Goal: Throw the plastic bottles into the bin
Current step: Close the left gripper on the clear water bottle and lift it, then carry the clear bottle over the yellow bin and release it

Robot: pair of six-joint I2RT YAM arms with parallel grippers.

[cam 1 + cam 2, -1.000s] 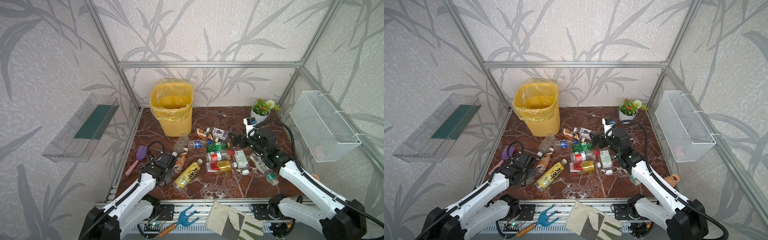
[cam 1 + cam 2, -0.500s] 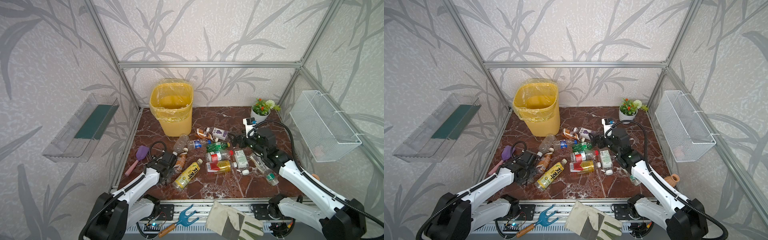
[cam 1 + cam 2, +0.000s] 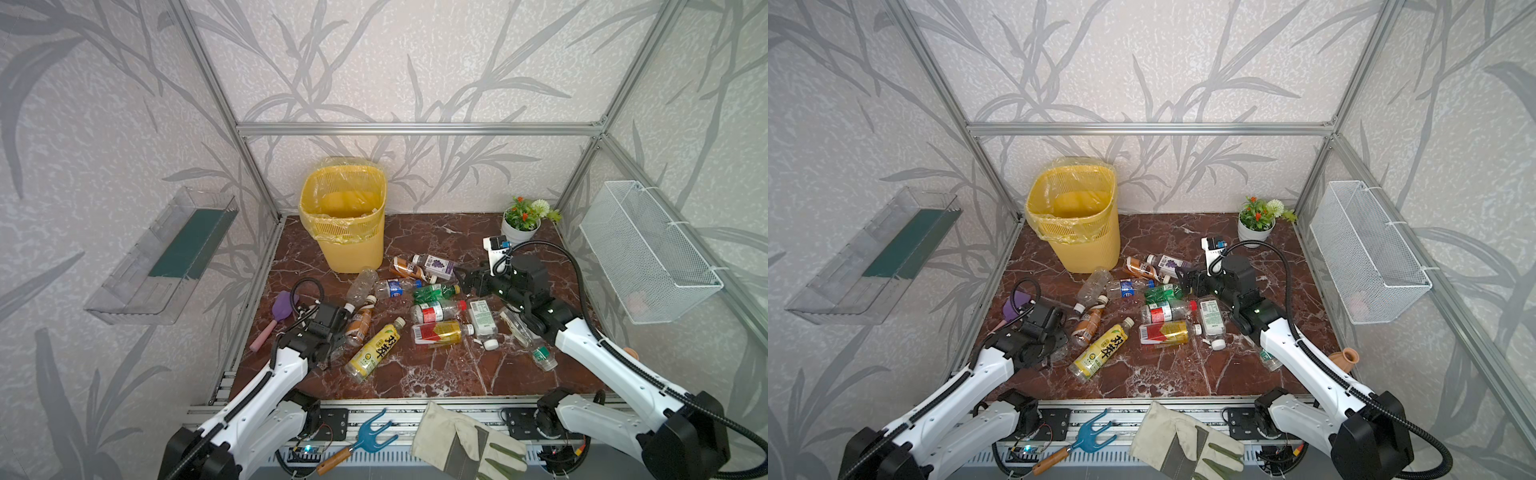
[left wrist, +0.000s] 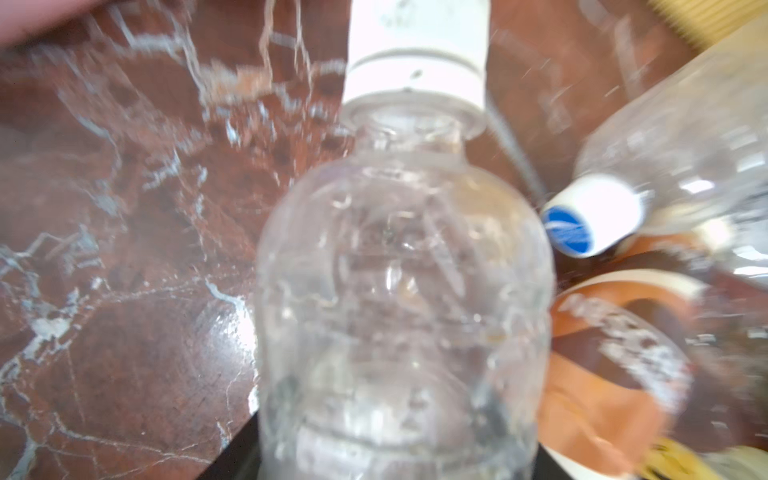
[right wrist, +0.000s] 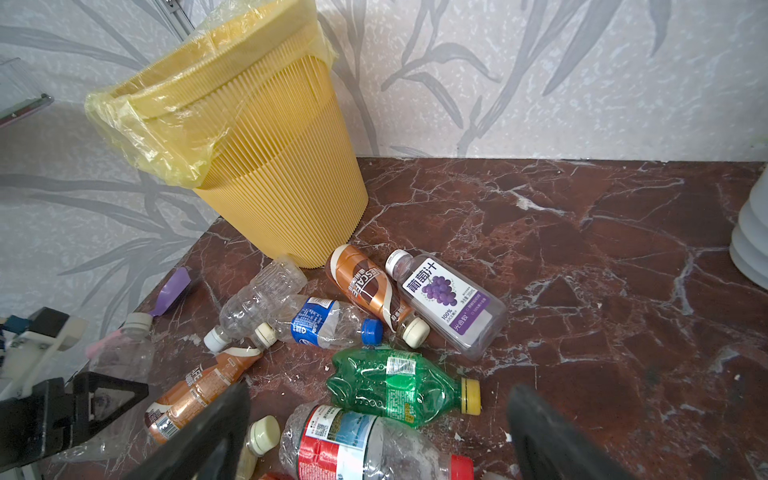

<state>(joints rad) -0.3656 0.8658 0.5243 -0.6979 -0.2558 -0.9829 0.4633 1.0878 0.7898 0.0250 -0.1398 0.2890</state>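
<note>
Bamboo-patterned grey walls are enclosing a dark red marble tabletop (image 3: 415, 232). At its rear left the tall yellow lattice-sided plastic bin (image 3: 353, 253) with its thin bag liner is standing upright, with no bottle showing inside it. The plastic bottles (image 3: 434, 311) are lying scattered on the marble in front of the bin and toward the middle, all of them outside it. The left gripper (image 3: 332, 348) is sitting low at the front left. In the left wrist view the clear unlabelled plastic bottle (image 4: 403, 311) is filling the space between its jaws, its long axis running straight away from the wrist with the white cap (image 4: 415, 54) at the far end. Blur is hiding whether the jaws are already pinching it. From that gripper the bin is lying straight back toward the rear wall, on the left arm's own side, so the carry is likely calling for a lift above the tall rim and a reach backward. The right gripper (image 5: 380, 436) is hanging wide open and empty over the red-labelled clear bottle (image 5: 332, 444), toward the right of the pile.
</note>
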